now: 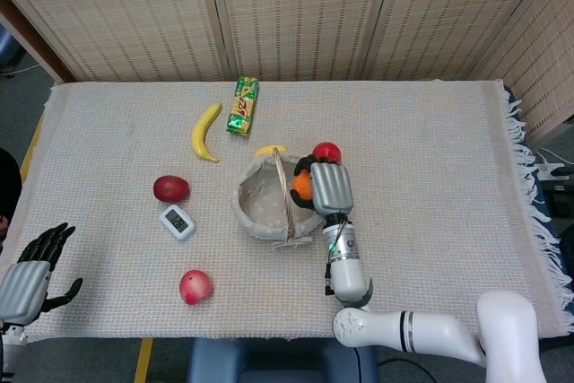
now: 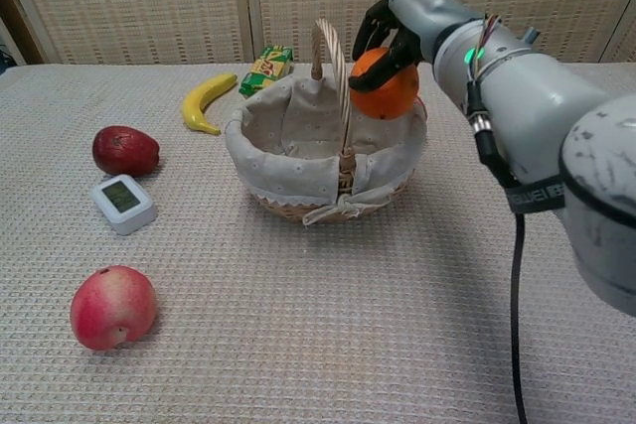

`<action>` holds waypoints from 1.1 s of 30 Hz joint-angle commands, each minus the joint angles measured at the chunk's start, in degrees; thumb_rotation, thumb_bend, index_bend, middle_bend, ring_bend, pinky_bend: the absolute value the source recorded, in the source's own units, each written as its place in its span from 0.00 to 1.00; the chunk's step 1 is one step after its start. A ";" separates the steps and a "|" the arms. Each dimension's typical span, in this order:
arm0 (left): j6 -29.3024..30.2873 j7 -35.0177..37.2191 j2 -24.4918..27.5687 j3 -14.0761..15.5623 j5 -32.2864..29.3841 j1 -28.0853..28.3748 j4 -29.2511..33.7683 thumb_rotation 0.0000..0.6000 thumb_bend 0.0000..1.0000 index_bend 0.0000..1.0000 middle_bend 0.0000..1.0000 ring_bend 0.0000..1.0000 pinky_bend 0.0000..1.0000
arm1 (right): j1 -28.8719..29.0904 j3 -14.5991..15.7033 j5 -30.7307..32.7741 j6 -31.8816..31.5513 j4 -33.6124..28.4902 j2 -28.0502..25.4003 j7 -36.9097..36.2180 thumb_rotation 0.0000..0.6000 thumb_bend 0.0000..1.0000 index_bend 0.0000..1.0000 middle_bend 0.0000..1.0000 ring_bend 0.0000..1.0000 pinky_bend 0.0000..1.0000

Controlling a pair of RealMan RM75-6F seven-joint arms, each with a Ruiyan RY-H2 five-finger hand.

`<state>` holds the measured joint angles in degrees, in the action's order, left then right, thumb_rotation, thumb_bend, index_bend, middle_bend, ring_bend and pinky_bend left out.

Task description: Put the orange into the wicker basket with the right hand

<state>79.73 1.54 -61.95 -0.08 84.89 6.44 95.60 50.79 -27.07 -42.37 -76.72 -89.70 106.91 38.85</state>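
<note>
**Orange Held Over the Basket, Ready to Drop**

Hovering above the right half of the basket (image 1: 282, 196), the right robot hand (image 1: 328, 187) grasps the orange (image 2: 384, 82) from above, dark fingers (image 2: 378, 22) wrapped over its top and sides. That top grip leaves the fruit's underside free, so it can probably fall straight into the cloth lining once the fingers let go. The orange sits just right of the basket's upright handle (image 2: 332, 60), which looks like the thing to steer clear of.

Nearest the robot, in front of the basket and to its left, lies a pink apple (image 2: 112, 306). The left robot hand (image 1: 27, 278) waits over the worktop (image 1: 448, 159) corner, far left of the basket, fingers spread and holding nothing. Left of the basket sit a small white timer (image 2: 123, 203) and a dark red fruit (image 2: 125, 150). Behind the basket to its left are a banana (image 1: 205, 130) and a green snack packet (image 1: 242, 105); a red fruit (image 1: 326, 150) lies just behind its right rim.
</note>
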 commanded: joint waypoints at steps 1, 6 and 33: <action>-0.03 -0.02 0.03 0.10 0.11 0.00 -0.06 1.00 0.33 0.00 0.00 0.00 0.10 | 0.64 0.97 0.23 0.44 1.16 1.10 0.30 1.00 0.32 0.50 0.38 0.31 0.51; -0.07 -0.03 0.08 0.05 0.03 0.03 0.14 1.00 0.33 0.00 0.00 0.00 0.10 | 0.48 0.87 0.73 0.55 0.90 1.08 0.33 1.00 0.15 0.52 0.04 0.01 0.23; -0.07 -1.11 0.08 0.08 -0.17 -0.01 0.16 1.00 0.33 0.00 0.00 0.00 0.10 | -16.45 16.24 -9.69 -1.81 -25.94 -27.31 -1.85 1.00 0.11 0.00 0.00 0.00 0.05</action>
<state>79.64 0.48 -61.85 0.00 84.70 6.42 95.76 39.66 -17.22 -47.26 -77.74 -110.30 86.51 38.02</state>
